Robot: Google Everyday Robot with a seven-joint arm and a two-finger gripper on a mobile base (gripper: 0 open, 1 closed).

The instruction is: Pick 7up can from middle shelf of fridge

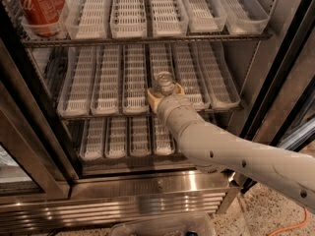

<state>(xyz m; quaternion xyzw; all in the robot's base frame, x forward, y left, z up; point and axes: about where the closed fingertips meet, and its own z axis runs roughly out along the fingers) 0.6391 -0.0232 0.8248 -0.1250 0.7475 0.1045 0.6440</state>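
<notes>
- Camera view: the tall display fridge [147, 193] with a stainless-steel base stands open. Its middle shelf [107, 113], a metal wire rack carrying long clear slotted plastic lane trays, runs across the centre of the picture.
- The small silvery 7up can [164, 80] with a shiny round top stands upright in one of the central lanes, at the front edge of that rack.
- The tan two-finger gripper [165, 91], at the end of a pale grey arm [236, 156], is at the shelf front with the can between its jaws. The fingers [153, 98] are closing in, one at each side of the can's lower body. I cannot tell whether the pads touch the metal.
- A red cola can [37, 6] sits on the shelf above, at the far left and well apart.
- Risk: the can is smooth and round, so closing off-centre would probably push it sideways against the lane wall or tip it backward.
- Risk: a low, shallow hold could let it slip as it lifts.
- Risk: lifting steeply might knock the can top on the rack above, and dragging it straight out might catch it on the tray lip.
</notes>
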